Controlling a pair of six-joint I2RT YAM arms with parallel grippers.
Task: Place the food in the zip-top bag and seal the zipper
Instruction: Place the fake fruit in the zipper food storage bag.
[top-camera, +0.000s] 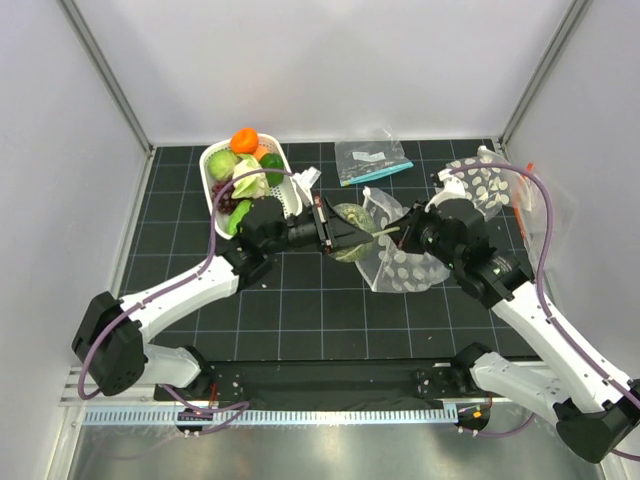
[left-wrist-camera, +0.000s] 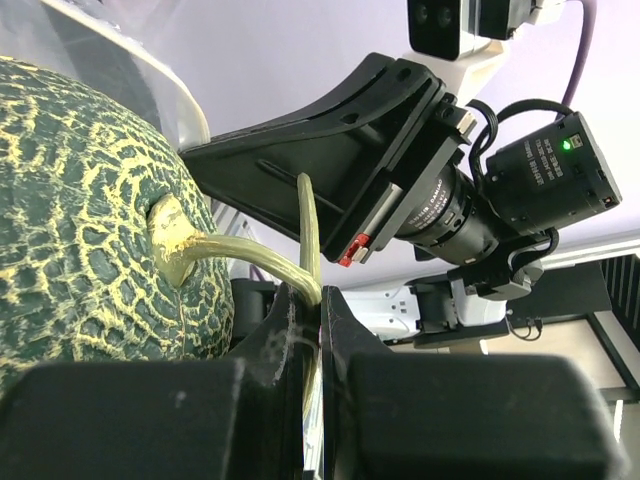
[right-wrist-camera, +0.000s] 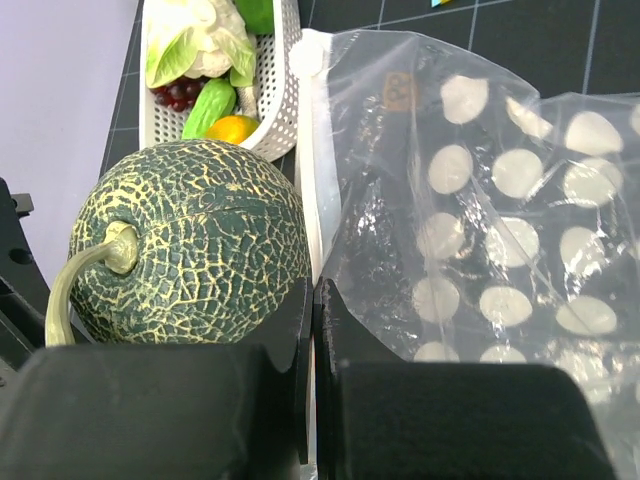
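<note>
The left claw (left-wrist-camera: 320, 305) clamps the melon (left-wrist-camera: 90, 220) by its stem (left-wrist-camera: 250, 260) beside the zip-top bag (right-wrist-camera: 480, 200). The right claw (right-wrist-camera: 312, 295) pinches the bag's rim (right-wrist-camera: 318, 180). Nothing looks bagged yet.

A black surface (top-camera: 330, 320) ruled with a thin pale grid fills the middle of the top view, enclosed by a plain white back wall (top-camera: 330, 60) and side walls (top-camera: 50, 200), with grey metal posts (top-camera: 105, 75) slanting through the upper corners and a brushed metal sheet (top-camera: 300, 455) along the bottom edge, all evenly lit.
</note>
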